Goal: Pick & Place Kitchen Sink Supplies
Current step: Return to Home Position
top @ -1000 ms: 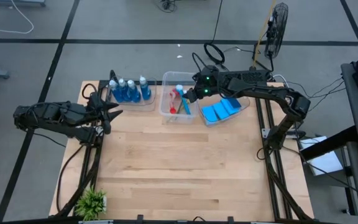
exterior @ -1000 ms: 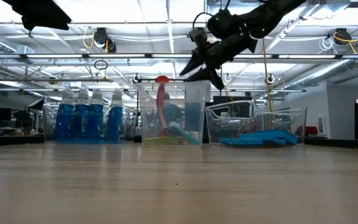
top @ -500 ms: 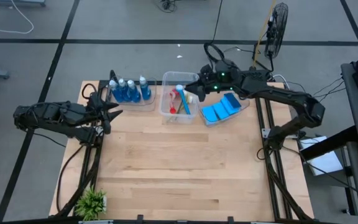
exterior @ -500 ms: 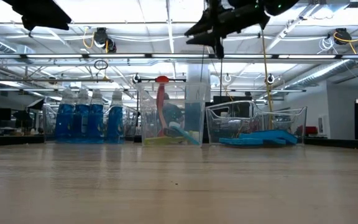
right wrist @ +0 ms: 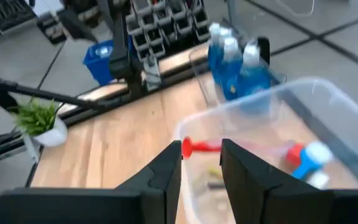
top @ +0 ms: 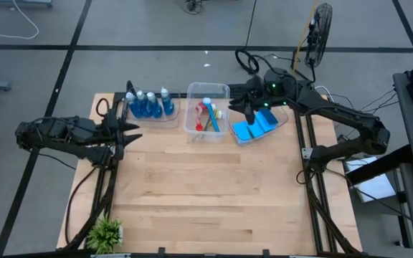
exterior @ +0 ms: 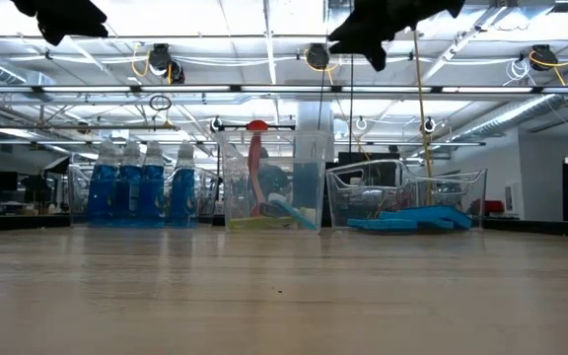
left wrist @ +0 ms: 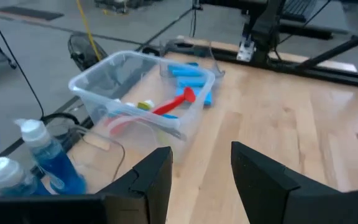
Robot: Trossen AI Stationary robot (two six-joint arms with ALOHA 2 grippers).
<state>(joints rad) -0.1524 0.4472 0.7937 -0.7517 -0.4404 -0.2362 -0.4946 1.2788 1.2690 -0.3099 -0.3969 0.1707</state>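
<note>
Several clear bottles of blue liquid (top: 149, 105) stand in a clear tub at the far left. The middle clear tub (top: 192, 127) holds red and blue dish brushes (top: 205, 115); the red one (left wrist: 166, 107) lies slanted inside. Blue sponges (top: 257, 127) lie stacked in the right tub. My right gripper (top: 244, 111) hangs high over the gap between the middle and right tubs, open and holding nothing (right wrist: 201, 155). My left gripper (top: 133, 130) waits open at the table's left edge, pointing toward the tubs (left wrist: 201, 158).
A small green plant (top: 106, 233) stands at the near left corner. The wooden table top (top: 206, 186) stretches between the tubs and the near edge. In the low view both arms show only at the top, the right gripper (exterior: 373, 35) well above the tubs.
My right gripper has risen from just above the middle tub and drawn back toward the table's right edge, now above the gap beside the sponge tub. It carries nothing. The brushes, bottles and sponges have stayed where they were.
</note>
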